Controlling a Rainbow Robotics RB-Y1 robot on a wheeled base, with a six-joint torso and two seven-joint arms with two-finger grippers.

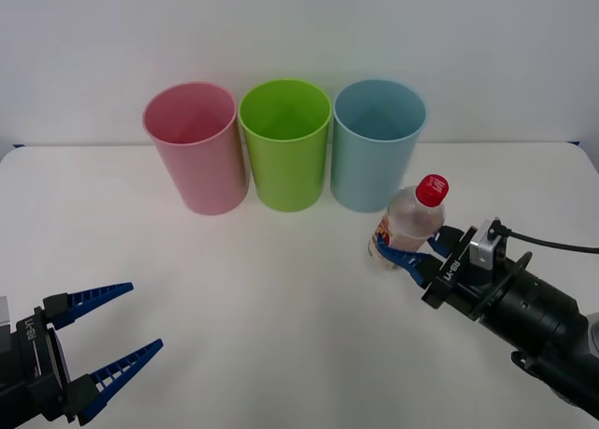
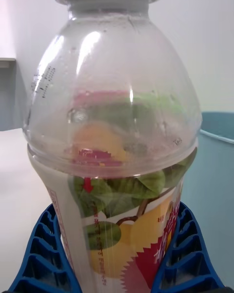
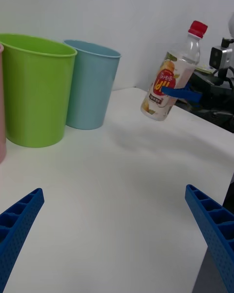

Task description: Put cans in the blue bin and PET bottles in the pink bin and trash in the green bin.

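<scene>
The right tool is clenched on the PET bottle, its blue fingers pressing the labelled lower body from both sides. In the left wrist view the bottle hangs clear of the white bench, cap up and its long axis tipped a little off vertical.

The move ahead turns on one relation. The bottle sits just in front of the blue bin, the nearest of the three, while its proper home, the pink bin, stands well apart at about ten o'clock from the bottle. The green bin stands between them, so I judge the carry must pass over the green rim.

The left tool waits released at seven o'clock above the bench, nearer the pink bin's side but holding nothing.
</scene>
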